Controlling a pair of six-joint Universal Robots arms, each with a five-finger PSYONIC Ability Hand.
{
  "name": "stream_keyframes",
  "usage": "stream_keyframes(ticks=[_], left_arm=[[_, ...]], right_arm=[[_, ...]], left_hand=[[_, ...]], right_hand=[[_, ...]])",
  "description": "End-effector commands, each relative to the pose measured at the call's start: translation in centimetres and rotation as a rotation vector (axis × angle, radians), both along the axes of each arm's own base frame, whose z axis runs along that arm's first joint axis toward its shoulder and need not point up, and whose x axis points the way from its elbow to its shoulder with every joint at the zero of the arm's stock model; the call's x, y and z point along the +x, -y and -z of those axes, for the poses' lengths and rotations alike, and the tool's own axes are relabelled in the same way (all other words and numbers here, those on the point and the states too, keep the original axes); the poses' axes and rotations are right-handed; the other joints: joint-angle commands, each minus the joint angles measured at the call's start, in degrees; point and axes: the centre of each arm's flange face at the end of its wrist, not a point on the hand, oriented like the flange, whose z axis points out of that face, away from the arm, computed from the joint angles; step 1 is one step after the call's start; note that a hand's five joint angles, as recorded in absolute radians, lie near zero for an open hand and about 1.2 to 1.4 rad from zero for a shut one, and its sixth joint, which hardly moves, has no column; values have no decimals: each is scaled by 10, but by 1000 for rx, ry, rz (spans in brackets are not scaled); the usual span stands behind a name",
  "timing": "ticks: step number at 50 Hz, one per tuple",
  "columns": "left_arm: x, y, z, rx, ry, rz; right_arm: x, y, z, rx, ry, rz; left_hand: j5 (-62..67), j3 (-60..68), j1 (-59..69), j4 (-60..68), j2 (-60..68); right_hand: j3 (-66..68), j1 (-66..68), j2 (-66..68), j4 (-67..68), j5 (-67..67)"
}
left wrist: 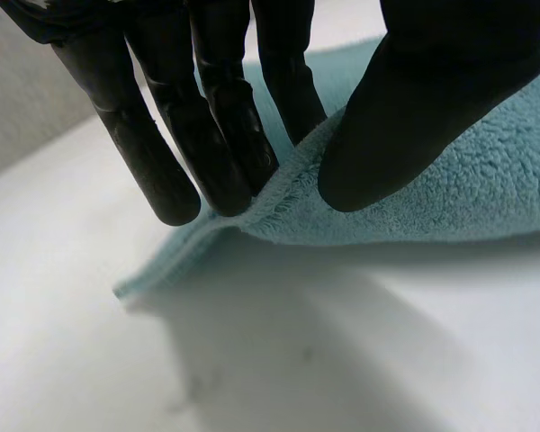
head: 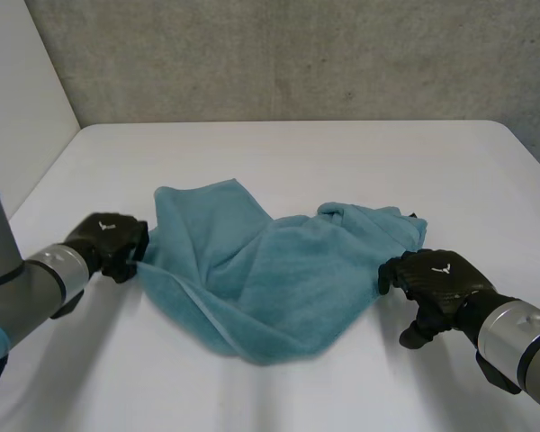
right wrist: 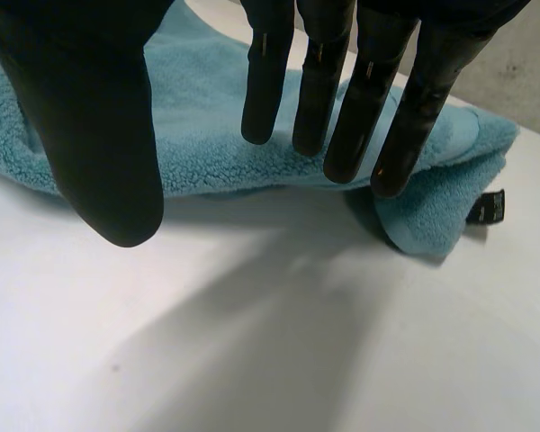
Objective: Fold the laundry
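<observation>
Clearly, with the left hand (left wrist: pixel 423 99) pinching an edge of the towel (head: pixel 279 279) and the right hand (right wrist: pixel 90 117) spread open beside it, a lift may bunch it.

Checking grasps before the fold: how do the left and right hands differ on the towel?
The left hand pinches the edge of the towel between thumb and fingers; the right hand hangs open, gripping nothing. Left is at the towel's left edge, right by its right end. Both are low over the table.

Place: I take this for a lab test cell.
Far wall (head: pixel 297 54): bare grey concrete.
Table (head: pixel 279 148): plain white worktop.
Left: white panel (head: pixel 18 99).
</observation>
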Motion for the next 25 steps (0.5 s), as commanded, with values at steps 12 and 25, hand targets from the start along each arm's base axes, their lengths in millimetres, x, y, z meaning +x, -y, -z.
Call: stream_keyframes(ticks=[12,25], left_arm=[[-1,-47,-128,-314,-251,-26],[-7,-66,-161,-421,-288,14]], right_arm=[[10,41,25,115,-20,3],[73,67,11,-33,42,-73]], left_hand=[[144,124,152,118,115],[144,124,152,118,115]], right_hand=[[-52,3,-51,-52,-35],[-187,-132,-186,-186,-170]])
